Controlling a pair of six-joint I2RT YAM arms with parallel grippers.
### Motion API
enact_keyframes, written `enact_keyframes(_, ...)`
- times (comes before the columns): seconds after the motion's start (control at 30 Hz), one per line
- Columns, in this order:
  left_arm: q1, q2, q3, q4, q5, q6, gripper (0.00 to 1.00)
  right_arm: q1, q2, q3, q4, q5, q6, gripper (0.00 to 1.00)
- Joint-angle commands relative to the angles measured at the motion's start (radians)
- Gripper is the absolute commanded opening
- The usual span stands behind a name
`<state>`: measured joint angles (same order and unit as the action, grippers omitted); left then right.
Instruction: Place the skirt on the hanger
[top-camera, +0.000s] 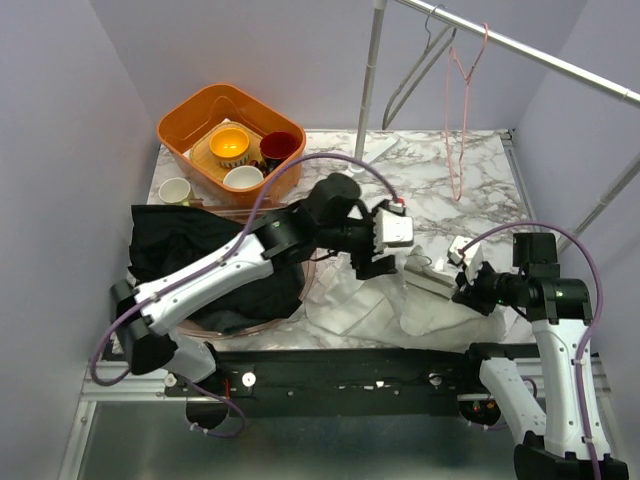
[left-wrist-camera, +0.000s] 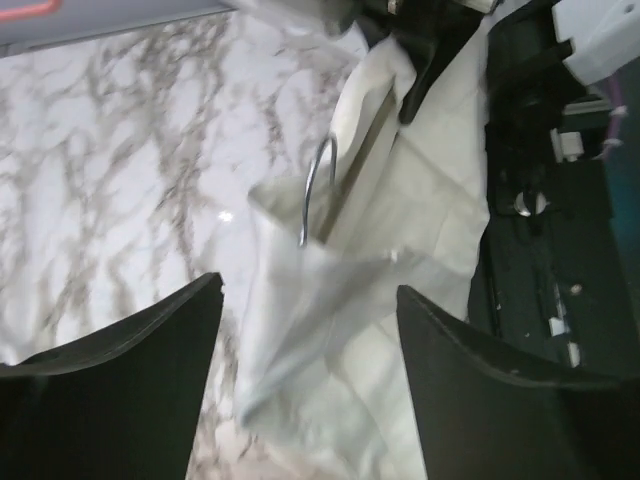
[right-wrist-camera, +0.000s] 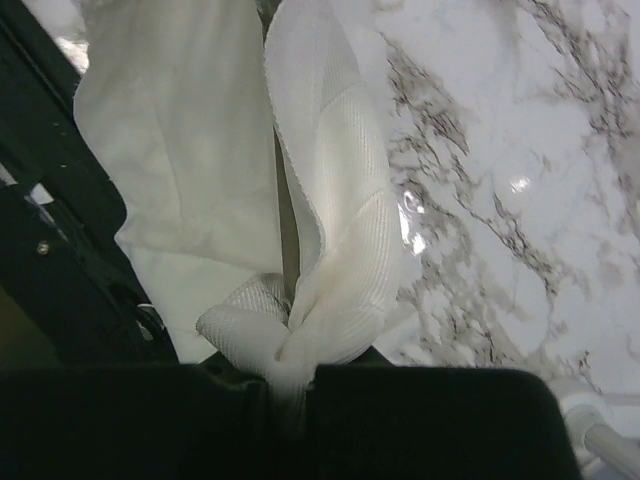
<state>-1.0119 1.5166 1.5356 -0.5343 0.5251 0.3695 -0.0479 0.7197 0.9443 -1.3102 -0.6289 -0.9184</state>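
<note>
**Right fingers hold the skirt, left fingers wait open above it**

Right now, your skirt (top-camera: 365, 300) is held up above the marble desk (top-camera: 420, 170), close to the near edge and a little right of centre, between the two arms.

Your right fingers (top-camera: 462, 290) are clenched on it. In the right wrist view a bunched knot of the white ribbed cloth is pinched at the tips of the right fingers (right-wrist-camera: 400, 410), and the rest of the skirt (right-wrist-camera: 200, 180) spreads away from them over the desk edge and the black base rail.

Your left arm reaches across from the left, so the left fingers (top-camera: 372, 262) sit over the left part of the skirt. In the left wrist view the left fingers (left-wrist-camera: 170, 330) stand released, well apart, with the skirt (left-wrist-camera: 330, 340) below the gap and nothing gripped between them. A bent wire hook (left-wrist-camera: 318, 190) stands out of a fold of the cloth, just beyond the fingertips.

At the far right, a grey hanger (top-camera: 420, 65) and a pink hanger (top-camera: 462, 120) hang from the slanted rail (top-camera: 540, 50), well apart from the skirt.

On the left you have a black cloth (top-camera: 190, 245) heaped near the left arm, and at the far left an orange tub (top-camera: 185, 115) holding bowls, with a white cup (top-camera: 175, 190) just beside it.
</note>
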Motion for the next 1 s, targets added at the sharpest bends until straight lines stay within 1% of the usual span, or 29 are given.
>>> enact_keyframes(0.0,0.047,-0.264,-0.198,0.194,-0.261,-0.02,0.89,-0.024,-0.066,-0.001,0.084,0.205,0.131,0.01)
enact_keyframes(0.03,0.052,-0.3,-0.275,0.203,-0.292,-0.008,0.9,-0.03,-0.086,0.001,0.088,0.236,0.16,0.01)
enact_keyframes(0.07,0.053,-0.364,-0.316,0.227,-0.319,-0.007,0.91,-0.038,-0.095,0.002,0.109,0.32,0.18,0.01)
enact_keyframes(0.1,0.058,-0.393,-0.354,0.237,-0.351,-0.01,0.93,-0.058,-0.103,0.004,0.117,0.355,0.199,0.01)
enact_keyframes(0.13,0.061,-0.419,-0.426,0.244,-0.382,-0.014,0.93,-0.069,-0.114,0.008,0.118,0.373,0.207,0.01)
enact_keyframes(0.17,0.062,-0.47,-0.461,0.261,-0.398,-0.024,0.93,-0.076,-0.133,0.011,0.127,0.394,0.222,0.0)
enact_keyframes(0.23,0.062,-0.513,-0.552,0.276,-0.425,-0.038,0.93,-0.087,-0.146,0.016,0.16,0.451,0.289,0.01)
enact_keyframes(0.27,0.062,-0.551,-0.578,0.286,-0.436,-0.049,0.93,-0.089,-0.157,0.011,0.193,0.51,0.303,0.0)
enact_keyframes(0.33,0.062,-0.587,-0.639,0.299,-0.447,-0.061,0.95,-0.105,-0.164,0.02,0.222,0.551,0.344,0.01)
enact_keyframes(0.43,0.062,-0.639,-0.683,0.321,-0.45,-0.078,0.95,-0.118,-0.143,0.077,0.238,0.563,0.395,0.01)
enact_keyframes(0.5,0.062,-0.661,-0.684,0.313,-0.453,-0.078,0.97,-0.119,-0.12,0.111,0.275,0.619,0.42,0.01)
enact_keyframes(0.57,0.062,-0.683,-0.689,0.315,-0.458,-0.078,0.98,-0.121,-0.109,0.142,0.319,0.623,0.44,0.01)
enact_keyframes(0.67,0.062,-0.711,-0.703,0.324,-0.459,-0.076,0.98,-0.121,-0.042,0.278,0.327,0.603,0.478,0.01)
enact_keyframes(0.7,0.062,-0.717,-0.704,0.324,-0.461,-0.076,0.98,-0.121,-0.023,0.357,0.334,0.603,0.487,0.01)
enact_keyframes(0.8,0.062,-0.746,-0.712,0.323,-0.461,-0.08,0.99,-0.121,0.049,0.46,0.376,0.603,0.524,0.01)
enact_keyframes(0.83,0.062,-0.754,-0.721,0.326,-0.461,-0.081,0.99,-0.121,0.072,0.525,0.378,0.598,0.553,0.01)
enact_keyframes(0.87,0.062,-0.769,-0.726,0.33,-0.459,-0.086,0.99,-0.121,0.117,0.559,0.387,0.598,0.57,0.01)
enact_keyframes(0.97,0.062,-0.789,-0.738,0.329,-0.459,-0.089,0.99,-0.121,0.178,0.646,0.425,0.621,0.633,0.01)
